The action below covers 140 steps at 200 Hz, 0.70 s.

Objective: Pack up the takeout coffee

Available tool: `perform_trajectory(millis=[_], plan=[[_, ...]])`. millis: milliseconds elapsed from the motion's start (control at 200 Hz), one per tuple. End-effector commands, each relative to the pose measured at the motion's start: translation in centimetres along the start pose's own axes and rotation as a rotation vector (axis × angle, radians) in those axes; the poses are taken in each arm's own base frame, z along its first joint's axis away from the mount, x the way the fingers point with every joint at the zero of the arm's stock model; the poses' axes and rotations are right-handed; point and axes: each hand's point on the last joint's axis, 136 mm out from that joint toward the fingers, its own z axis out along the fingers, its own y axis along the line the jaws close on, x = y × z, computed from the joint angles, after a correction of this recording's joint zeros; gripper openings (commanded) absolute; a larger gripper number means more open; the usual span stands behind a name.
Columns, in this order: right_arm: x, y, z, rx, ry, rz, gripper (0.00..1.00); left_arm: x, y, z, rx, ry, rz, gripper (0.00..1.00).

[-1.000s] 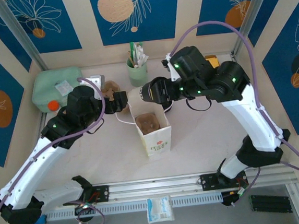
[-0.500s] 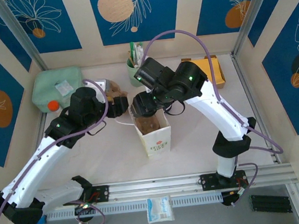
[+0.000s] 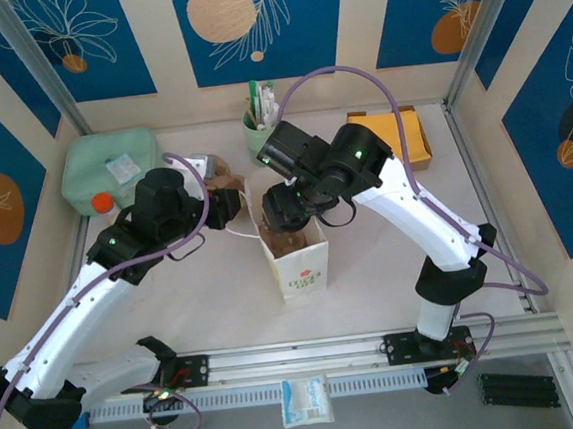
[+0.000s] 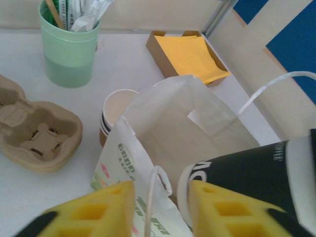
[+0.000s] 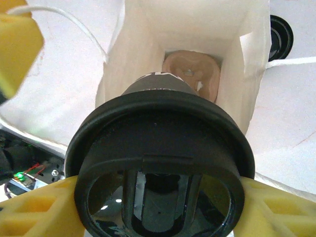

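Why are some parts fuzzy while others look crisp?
Left wrist view: the yellow fingers and coffee cup, close to the lens, blur; the green stirrer cup behind is sharp. Right wrist view: the black lid looms soft. Top external view: even light, crisp.

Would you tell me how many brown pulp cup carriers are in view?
2. One carrier sits on the table left of the paper bag; another carrier lies at the bag's bottom. More may hide behind the arms.

White arms (image 3: 64, 314), black joints (image 3: 357, 163), purple cables (image 3: 329, 68)
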Motion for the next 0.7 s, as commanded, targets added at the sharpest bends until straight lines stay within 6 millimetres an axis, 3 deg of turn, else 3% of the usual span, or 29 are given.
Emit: perform_trajectory(millis=[0, 165, 345, 695], plan=[[3.4, -2.7, -0.1, 0.114, 0.129, -0.020, 0.64, -0.4, -1.0, -0.3, 0.064, -0.017, 0.010, 0.21], [3.8, -2.7, 1.4, 0.145, 0.177, -0.045, 0.64, -0.5, -1.6, -0.2, 0.098, -0.018, -0.007, 0.05], [4.0, -2.7, 2.4, 0.167, 0.207, -0.065, 0.65, -0.6, -2.0, -0.2, 0.121, -0.021, -0.024, 0.00], [4.8, -1.7, 4.5, 0.170, 0.285, -0.069, 0.64, -0.3, -1.9, -0.2, 0.126, -0.021, -0.054, 0.00]])
